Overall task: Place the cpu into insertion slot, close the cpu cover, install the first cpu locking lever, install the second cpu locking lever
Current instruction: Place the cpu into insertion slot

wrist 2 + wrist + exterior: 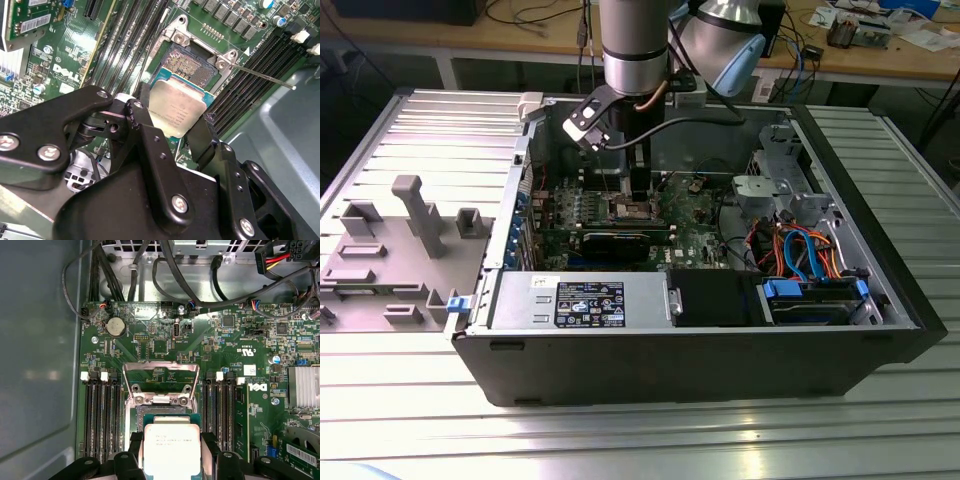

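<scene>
The cpu (176, 109), a flat square chip with a silver-grey top, sits between the two black fingers (145, 125) of my gripper (174, 114), which is shut on it. In both wrist views it hangs slightly tilted just over the insertion slot (186, 64), whose brownish pin field shows beyond the chip. The first wrist view shows the cpu (171, 447) in my gripper (172, 452), and the cpu cover (160, 367) standing open behind the socket. A thin locking lever (260, 75) sticks out beside the socket. In the exterior view my gripper (638, 192) reaches down into the computer case.
The open black case (700, 365) lies on a ribbed metal table. Memory slots (100, 415) flank the socket. A silver power supply (582, 300) lies along the front wall, and coloured cables (800, 255) are at the exterior view's right. A grey fixture tray (400, 240) lies left.
</scene>
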Robot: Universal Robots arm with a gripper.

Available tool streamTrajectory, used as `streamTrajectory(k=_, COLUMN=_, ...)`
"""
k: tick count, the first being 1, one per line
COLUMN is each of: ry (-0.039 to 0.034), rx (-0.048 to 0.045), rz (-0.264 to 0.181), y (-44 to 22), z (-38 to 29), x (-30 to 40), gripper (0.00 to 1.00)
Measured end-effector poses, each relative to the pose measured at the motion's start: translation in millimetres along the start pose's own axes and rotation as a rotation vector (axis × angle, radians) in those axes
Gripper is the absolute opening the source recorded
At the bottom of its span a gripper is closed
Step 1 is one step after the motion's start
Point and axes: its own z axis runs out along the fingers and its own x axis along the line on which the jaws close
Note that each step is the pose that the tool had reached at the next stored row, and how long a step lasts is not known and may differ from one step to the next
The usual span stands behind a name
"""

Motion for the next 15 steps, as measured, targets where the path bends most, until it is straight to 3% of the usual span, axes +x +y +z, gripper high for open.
streamTrajectory(k=8, ry=0.0000, rx=-0.0001, rz=0.000, y=-0.2, z=1.5, x=0.5, gripper=0.54)
streamTrajectory(k=15, ry=0.0011, rx=-0.0002, rz=-0.013, y=-1.0, z=11.9, x=5.7, gripper=0.54)
